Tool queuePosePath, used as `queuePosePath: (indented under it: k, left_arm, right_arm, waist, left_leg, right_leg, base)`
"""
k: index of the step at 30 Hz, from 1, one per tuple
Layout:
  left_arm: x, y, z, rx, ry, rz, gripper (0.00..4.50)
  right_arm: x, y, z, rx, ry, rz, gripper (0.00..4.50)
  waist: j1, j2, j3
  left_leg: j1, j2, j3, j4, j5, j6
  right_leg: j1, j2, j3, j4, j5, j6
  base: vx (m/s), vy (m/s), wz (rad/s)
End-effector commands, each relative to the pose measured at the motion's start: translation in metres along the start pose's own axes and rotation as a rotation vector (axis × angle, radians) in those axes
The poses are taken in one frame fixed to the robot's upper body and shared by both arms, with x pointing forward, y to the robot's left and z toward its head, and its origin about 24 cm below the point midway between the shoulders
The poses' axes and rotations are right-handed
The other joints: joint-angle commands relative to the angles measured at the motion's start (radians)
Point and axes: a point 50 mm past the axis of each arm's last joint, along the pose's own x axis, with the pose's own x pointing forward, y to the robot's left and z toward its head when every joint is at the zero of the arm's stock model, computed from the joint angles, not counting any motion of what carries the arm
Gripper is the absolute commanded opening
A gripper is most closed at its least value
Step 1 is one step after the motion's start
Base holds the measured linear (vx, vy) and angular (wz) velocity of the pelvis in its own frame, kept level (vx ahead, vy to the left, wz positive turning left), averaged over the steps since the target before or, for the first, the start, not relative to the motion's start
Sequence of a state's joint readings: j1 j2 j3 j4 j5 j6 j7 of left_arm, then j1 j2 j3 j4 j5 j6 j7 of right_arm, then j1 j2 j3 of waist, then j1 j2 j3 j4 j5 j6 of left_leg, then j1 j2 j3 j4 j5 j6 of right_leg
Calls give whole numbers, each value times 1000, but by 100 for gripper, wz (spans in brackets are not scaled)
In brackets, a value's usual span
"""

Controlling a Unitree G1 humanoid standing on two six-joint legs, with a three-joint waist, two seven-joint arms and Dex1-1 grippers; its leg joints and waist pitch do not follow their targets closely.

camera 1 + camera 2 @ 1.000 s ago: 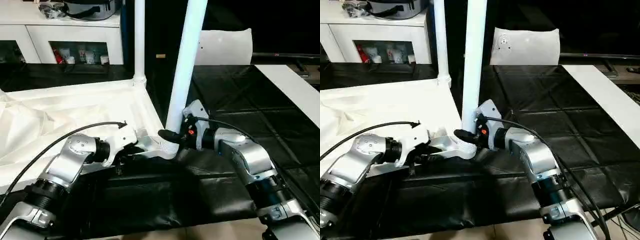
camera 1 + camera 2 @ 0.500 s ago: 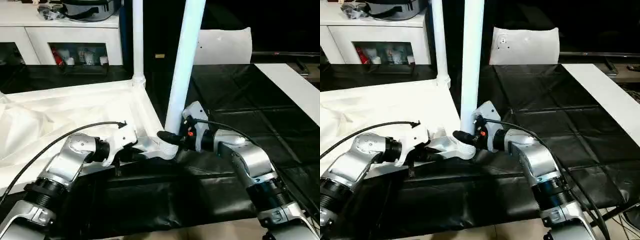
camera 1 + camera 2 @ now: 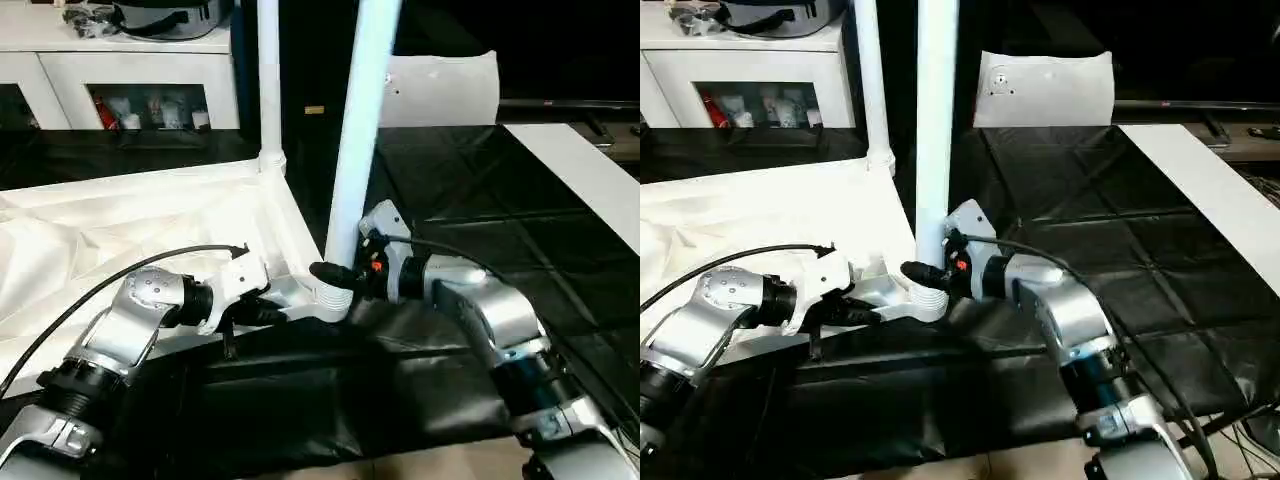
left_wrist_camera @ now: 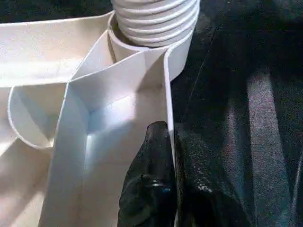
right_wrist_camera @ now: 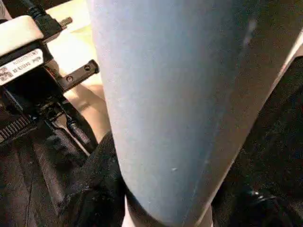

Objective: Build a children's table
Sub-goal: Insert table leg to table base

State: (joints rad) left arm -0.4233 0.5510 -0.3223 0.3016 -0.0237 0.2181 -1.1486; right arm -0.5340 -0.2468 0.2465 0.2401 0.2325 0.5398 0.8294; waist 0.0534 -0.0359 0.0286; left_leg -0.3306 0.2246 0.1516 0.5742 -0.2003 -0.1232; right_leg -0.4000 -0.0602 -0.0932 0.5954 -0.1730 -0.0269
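Note:
The children's table lies upside down on the black cover, its ribbed white underside (image 3: 150, 220) facing up. One white leg (image 3: 267, 80) stands upright in the far corner socket. A second leg (image 3: 362, 130) stands in the near corner socket (image 4: 154, 19), where its ribbed end shows. My right gripper (image 3: 343, 274) is shut around this leg just above the socket, with a black finger (image 5: 94, 184) against it. My left gripper (image 4: 171, 184) is shut on the top's thin rim (image 4: 166, 94) beside that socket, one finger on each side of the wall.
A white cabinet (image 3: 120, 70) with filled shelves stands at the back left. A white panel (image 3: 440, 90) leans behind the legs and a long white board (image 3: 580, 170) lies at the right. A black cable (image 3: 130, 272) arcs over my left forearm. Bare black cover (image 3: 480, 200) lies to the right.
My left gripper's fingers have closed onto the table top's rim. The right gripper has kept its hold on the near leg. The camera has shifted slightly.

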Motion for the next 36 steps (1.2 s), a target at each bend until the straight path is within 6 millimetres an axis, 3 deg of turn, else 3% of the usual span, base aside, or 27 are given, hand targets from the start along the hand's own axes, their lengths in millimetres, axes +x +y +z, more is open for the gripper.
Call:
queuePosePath:
  k: [1,7,17,25,26,27,28,29,30,33,36]
  left_arm:
    - [9,-13,-4,28,36,-113,0]
    - [8,-15,3,68,16,-149,0]
    - [2,-16,9,115,13,-214,0]
    - [0,-1,9,125,5,-92,0]
    - [0,0,9,120,-2,-84,0]
    - [-1,0,9,98,-26,-75,0]
    - [-1,-1,10,73,-51,-69,0]
    - [-1,-1,10,67,-57,-67,0]
    - [0,-1,9,28,-91,-61,0]
    - [0,-2,8,8,-104,-58,0]
    - [1,-3,6,-7,-110,-54,0]
  right_arm:
    - [3,3,-31,68,151,12,189]
    - [2,-1,-39,108,193,-3,189]
    - [-1,0,-43,154,188,13,189]
    - [-7,3,-46,177,133,3,189]
    - [-7,4,-47,178,129,-1,189]
    - [-9,3,-50,191,114,-16,189]
    - [-10,3,-52,204,91,-33,189]
    - [-10,3,-52,208,84,-37,189]
    - [-12,3,-56,259,22,-63,189]
    - [-12,3,-62,285,-16,-87,189]
    - [-15,4,-73,324,-56,-125,189]
  waist:
    - [1,14,-44]
    - [3,11,-46]
    - [6,14,-43]
    - [14,21,-45]
    - [16,36,-45]
    - [17,28,-43]
    - [22,27,-45]
    - [22,27,-45]
    - [25,37,-45]
    - [27,31,-47]
    - [26,35,-45]
  left_leg:
    - [-9,5,12,-68,-177,2]
    - [-8,4,13,-68,-174,-3]
    - [-3,6,12,-71,-209,-13]
    - [0,5,13,-71,-216,-20]
    - [1,4,11,-70,-221,-23]
    - [1,5,13,-71,-232,-21]
    - [3,5,13,-71,-234,-22]
    - [3,5,13,-71,-234,-22]
    - [2,5,14,-71,-236,-24]
    - [1,4,12,-71,-226,-20]
    - [-3,3,14,-71,-217,-9]
  right_leg:
    - [53,-66,56,-66,-253,-142]
    - [57,-67,57,-65,-251,-145]
    - [53,-67,56,-70,-278,-139]
    - [54,-66,56,-69,-252,-146]
    - [54,-66,56,-68,-253,-147]
    - [53,-66,55,-74,-273,-141]
    - [54,-67,56,-74,-286,-137]
    - [54,-67,56,-74,-286,-137]
    - [53,-68,56,-76,-283,-137]
    - [56,-65,54,-70,-263,-145]
    - [56,-68,56,-74,-268,-146]
  base:
    - [0,0,0]
    - [0,0,0]
    - [0,0,0]
    - [0,0,0]
    - [0,0,0]
    - [0,0,0]
    - [0,0,0]
    - [0,0,0]
    - [0,0,0]
    - [0,0,0]
    - [0,0,0]
